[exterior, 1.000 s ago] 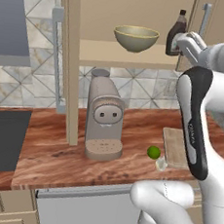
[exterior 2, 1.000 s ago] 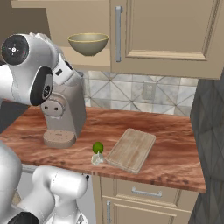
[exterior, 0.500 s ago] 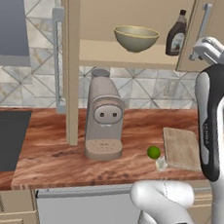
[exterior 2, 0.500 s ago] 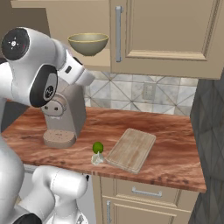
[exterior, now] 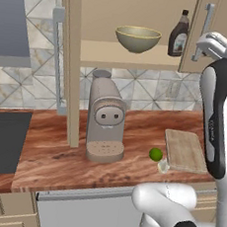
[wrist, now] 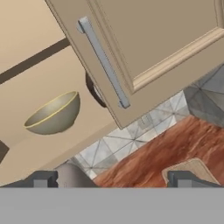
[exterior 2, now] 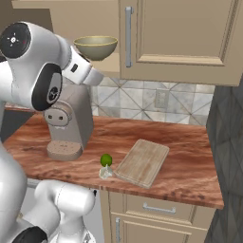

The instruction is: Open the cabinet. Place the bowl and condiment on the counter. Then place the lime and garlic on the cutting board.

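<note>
The cabinet's left door (exterior: 69, 76) stands swung open and its right door (wrist: 157, 39) is shut. On the shelf inside sit the olive bowl (exterior: 137, 38) (exterior 2: 95, 46) (wrist: 52, 114) and the dark condiment bottle (exterior: 179, 35), which the hand view shows as a dark sliver (wrist: 93, 89) behind the shut door's edge. My gripper (wrist: 111, 181) is open and empty, up in front of the right door's grey handle (wrist: 103, 61). On the counter (exterior: 134, 127) the lime (exterior: 155, 153) (exterior 2: 106, 160) and garlic (exterior: 163, 166) (exterior 2: 105, 172) lie beside the cutting board (exterior: 183, 150) (exterior 2: 142, 162).
A beige coffee machine (exterior: 105, 119) (exterior 2: 66, 123) stands on the counter under the open shelf. A dark cooktop (exterior: 1, 138) lies at the far left. My white forearm (exterior: 215, 116) rises in front of the cutting board's right side.
My hand has pulled away from the condiment bottle and swung right, ending in front of the shut right door. The bowl, bottle, lime and garlic have not moved.
</note>
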Controlling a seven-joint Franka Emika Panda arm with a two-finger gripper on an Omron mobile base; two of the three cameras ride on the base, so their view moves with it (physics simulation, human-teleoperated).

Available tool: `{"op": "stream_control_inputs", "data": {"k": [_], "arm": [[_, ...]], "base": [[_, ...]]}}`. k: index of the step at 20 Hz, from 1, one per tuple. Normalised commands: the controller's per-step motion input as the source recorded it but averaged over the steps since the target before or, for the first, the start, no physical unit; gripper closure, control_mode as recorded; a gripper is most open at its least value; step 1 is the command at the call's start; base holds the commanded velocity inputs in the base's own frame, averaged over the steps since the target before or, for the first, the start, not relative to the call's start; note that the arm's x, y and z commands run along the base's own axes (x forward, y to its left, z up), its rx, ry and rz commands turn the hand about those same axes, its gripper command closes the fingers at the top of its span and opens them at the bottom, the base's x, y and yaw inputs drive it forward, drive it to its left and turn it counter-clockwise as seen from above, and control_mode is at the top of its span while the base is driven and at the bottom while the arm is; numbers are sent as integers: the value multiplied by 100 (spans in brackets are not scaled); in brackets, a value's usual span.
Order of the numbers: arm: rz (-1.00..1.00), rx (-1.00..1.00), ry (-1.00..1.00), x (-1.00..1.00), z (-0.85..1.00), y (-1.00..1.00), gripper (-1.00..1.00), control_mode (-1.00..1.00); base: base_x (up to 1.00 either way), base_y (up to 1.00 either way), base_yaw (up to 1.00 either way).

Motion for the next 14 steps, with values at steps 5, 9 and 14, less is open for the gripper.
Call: {"op": "stream_control_inputs", "data": {"k": [5, 9, 14], "arm": [[14, -1, 0, -4, 5, -21, -100, -100], [15, -6, 5, 0, 0, -9, -100, -100], [9, -13, 13, 0, 0, -2, -100, -100]], "base": [[0, 0, 0], [0, 0, 0], [0, 0, 0]]}}
